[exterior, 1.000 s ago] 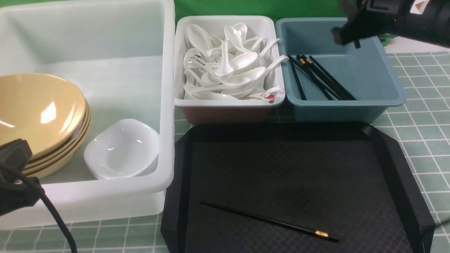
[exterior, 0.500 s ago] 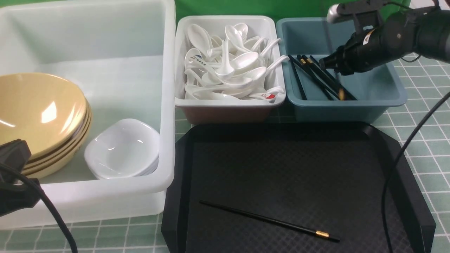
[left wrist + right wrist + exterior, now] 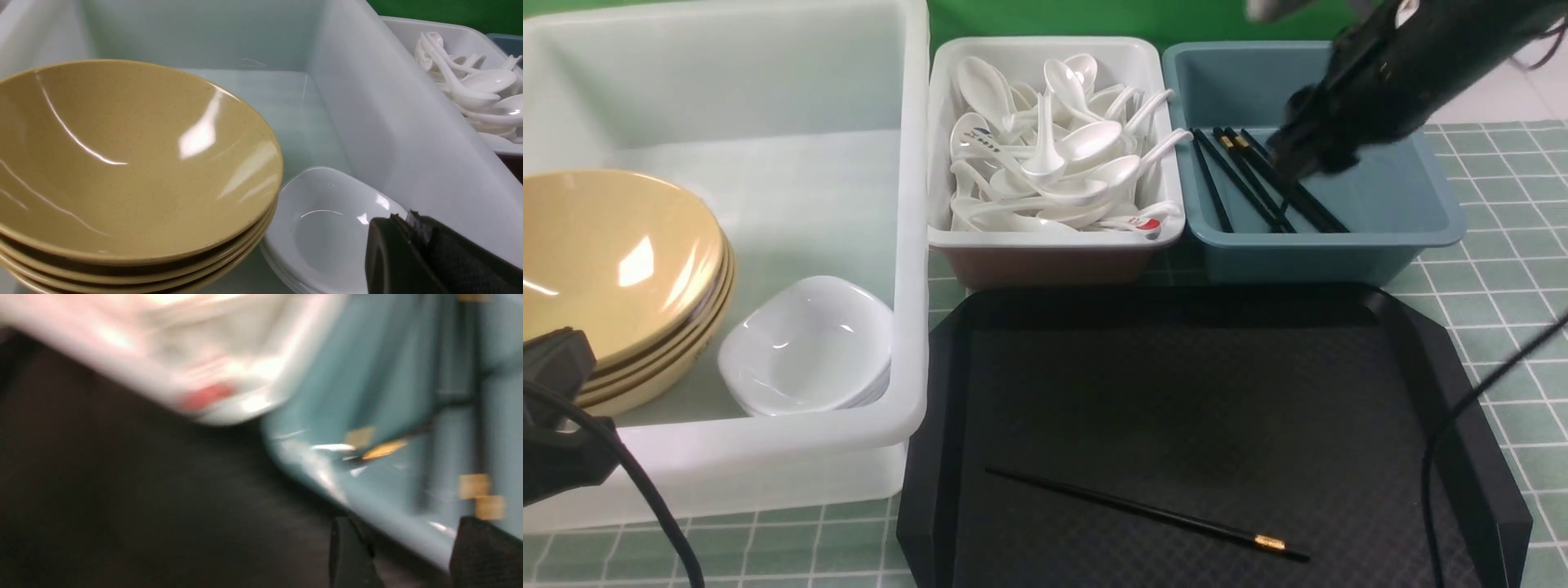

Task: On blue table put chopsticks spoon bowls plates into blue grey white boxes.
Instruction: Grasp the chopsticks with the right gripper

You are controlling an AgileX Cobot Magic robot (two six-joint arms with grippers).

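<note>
Right gripper [image 3: 1303, 155] over blue-grey box [image 3: 1339, 263], jaws apart, empty (blurred), lone chopstick [image 3: 1147, 513] well apart on tray [image 3: 1176, 392].

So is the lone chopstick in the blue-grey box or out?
Out. The chopstick lies flat on the black tray, apart from the blue-grey box, which holds other chopsticks.

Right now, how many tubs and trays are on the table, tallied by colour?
White: 2, the large translucent tub and the small tub
Blue-grey tub: 1
Black tray: 1
Total: 4
</note>
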